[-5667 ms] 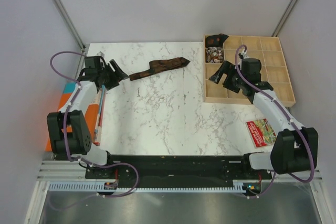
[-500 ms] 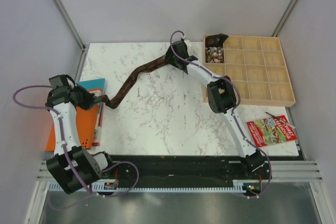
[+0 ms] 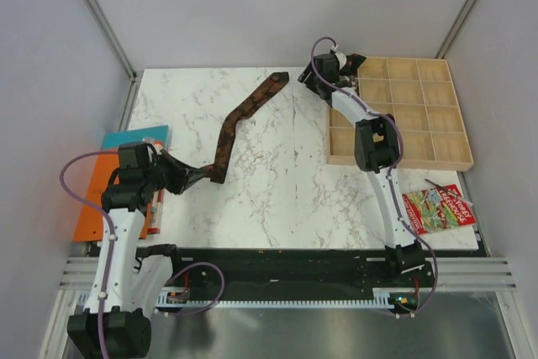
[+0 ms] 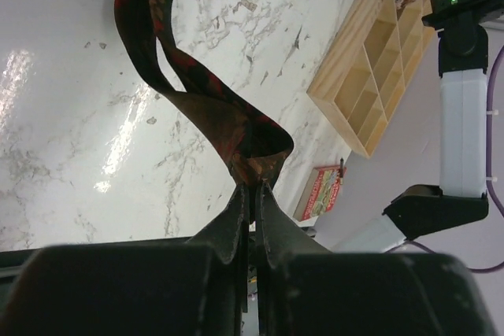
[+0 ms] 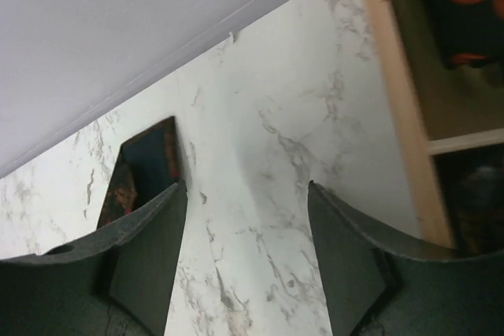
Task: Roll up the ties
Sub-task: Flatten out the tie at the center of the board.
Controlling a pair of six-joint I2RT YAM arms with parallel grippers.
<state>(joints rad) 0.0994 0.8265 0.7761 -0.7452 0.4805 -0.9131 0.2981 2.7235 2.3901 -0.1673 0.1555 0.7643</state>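
A dark brown tie (image 3: 239, 119) with a reddish pattern lies diagonally on the marble table (image 3: 277, 191), its wide pointed end at the far middle. My left gripper (image 3: 198, 176) is shut on the narrow end near the left front. In the left wrist view the tie (image 4: 213, 100) loops up from the closed left gripper (image 4: 253, 186). My right gripper (image 3: 311, 78) hovers open just right of the wide end. In the right wrist view the right gripper (image 5: 246, 190) holds nothing, and the tie's point (image 5: 138, 171) shows beyond its left finger.
A wooden compartment tray (image 3: 420, 157) stands at the far right, with rolled dark fabric (image 3: 345, 63) and a patterned roll (image 3: 342, 86) in its left cells. Orange and teal books (image 3: 92, 199) lie at the left edge. A red booklet (image 3: 433, 208) lies front right.
The right gripper has left the tie's wide end and moved right toward the tray. The left gripper has carried the narrow end nearer and rightward, and the tie lies straighter.
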